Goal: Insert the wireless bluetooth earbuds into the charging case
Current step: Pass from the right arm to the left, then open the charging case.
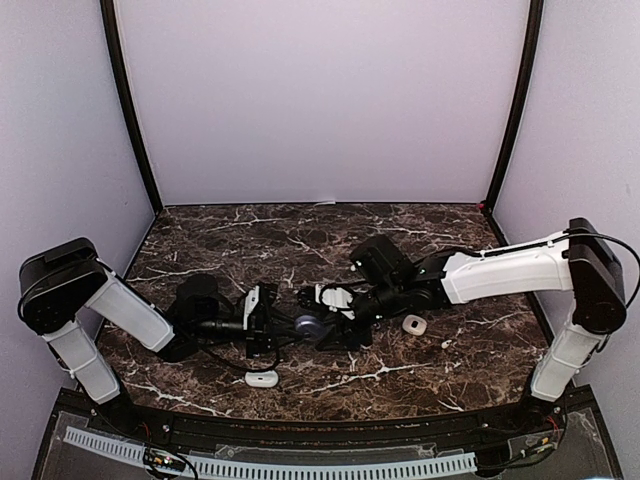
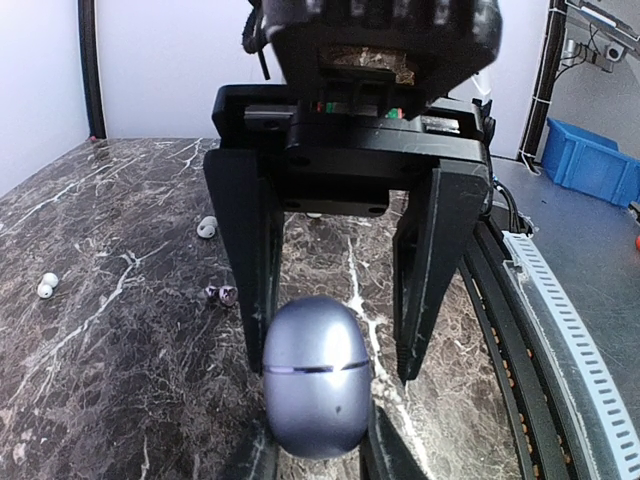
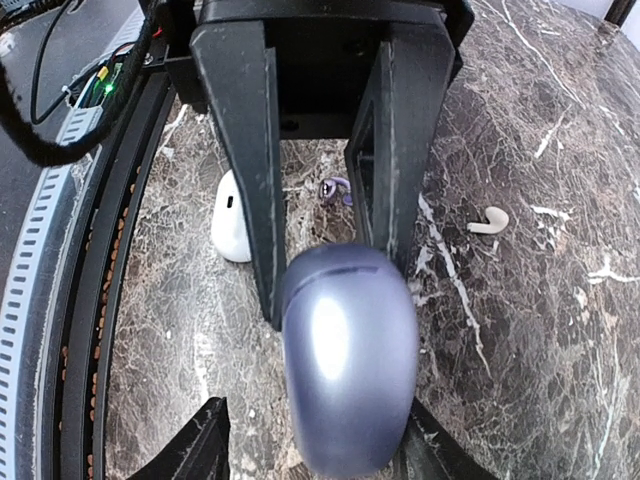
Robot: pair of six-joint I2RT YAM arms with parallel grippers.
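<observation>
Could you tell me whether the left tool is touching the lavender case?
Touching: in the left wrist view, the left tool clamps the lavender case, a finger against each side.

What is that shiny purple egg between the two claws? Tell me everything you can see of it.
It is a charging case, a smooth, glossy lavender-grey pebble that looks like plastic. A thin seam rings it, lid shut, with a tiny dark dot near the seam. The left gripper pinches its sides; the right gripper stands open around it. It is held clear of the marble table.
</observation>
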